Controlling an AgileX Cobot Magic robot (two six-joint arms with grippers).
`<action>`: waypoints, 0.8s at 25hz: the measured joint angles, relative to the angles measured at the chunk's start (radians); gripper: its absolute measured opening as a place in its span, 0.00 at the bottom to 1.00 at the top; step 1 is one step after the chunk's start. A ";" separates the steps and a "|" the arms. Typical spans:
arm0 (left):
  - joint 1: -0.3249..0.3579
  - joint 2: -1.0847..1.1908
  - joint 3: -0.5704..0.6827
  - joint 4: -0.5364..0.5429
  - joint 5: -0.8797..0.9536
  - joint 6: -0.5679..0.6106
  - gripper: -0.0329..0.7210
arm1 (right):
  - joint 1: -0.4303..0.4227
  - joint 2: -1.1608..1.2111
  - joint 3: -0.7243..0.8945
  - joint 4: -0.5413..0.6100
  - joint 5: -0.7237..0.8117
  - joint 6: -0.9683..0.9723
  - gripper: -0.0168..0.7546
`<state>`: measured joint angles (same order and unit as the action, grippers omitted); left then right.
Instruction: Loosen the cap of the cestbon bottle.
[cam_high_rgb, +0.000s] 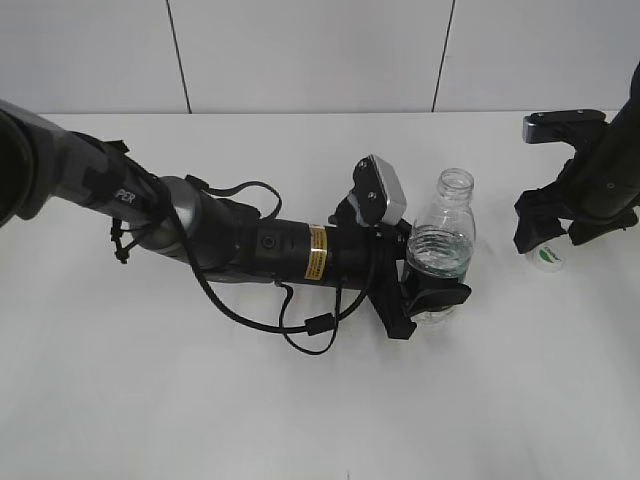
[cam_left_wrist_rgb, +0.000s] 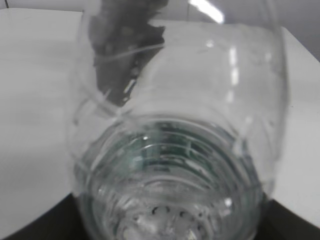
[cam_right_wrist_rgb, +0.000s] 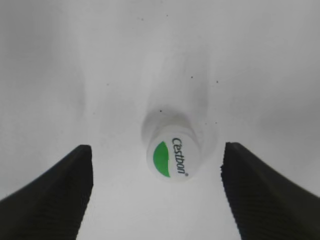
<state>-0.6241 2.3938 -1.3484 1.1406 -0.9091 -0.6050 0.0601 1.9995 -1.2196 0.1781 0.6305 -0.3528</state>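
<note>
The clear cestbon bottle (cam_high_rgb: 441, 245) stands upright on the white table, its threaded neck open with no cap on it. My left gripper (cam_high_rgb: 432, 296) is shut on the bottle's lower body. In the left wrist view the bottle (cam_left_wrist_rgb: 175, 150) fills the frame and hides all but the edges of the jaws. The white cap (cam_right_wrist_rgb: 172, 156), with a green patch and "Cestbon" lettering, lies on the table. It also shows in the exterior view (cam_high_rgb: 548, 256) at the right. My right gripper (cam_right_wrist_rgb: 157, 175) is open just above it, its fingers either side of the cap and not touching it.
The white table (cam_high_rgb: 300, 400) runs to a white wall behind. The left arm lies low across the table's left and middle, with a loose black cable (cam_high_rgb: 300, 335) under it. The right arm (cam_high_rgb: 600, 180) enters from the right edge.
</note>
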 joint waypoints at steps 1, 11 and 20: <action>0.000 0.000 0.000 0.000 0.000 0.000 0.59 | 0.000 0.000 0.000 0.000 0.000 0.000 0.80; 0.001 0.000 0.000 0.000 -0.003 0.000 0.59 | 0.000 -0.017 -0.041 0.002 0.130 -0.002 0.79; 0.001 0.000 0.000 0.007 -0.003 0.000 0.64 | 0.000 -0.094 -0.044 0.003 0.150 -0.005 0.79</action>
<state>-0.6233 2.3938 -1.3484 1.1479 -0.9120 -0.6050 0.0601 1.9052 -1.2639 0.1809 0.7809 -0.3575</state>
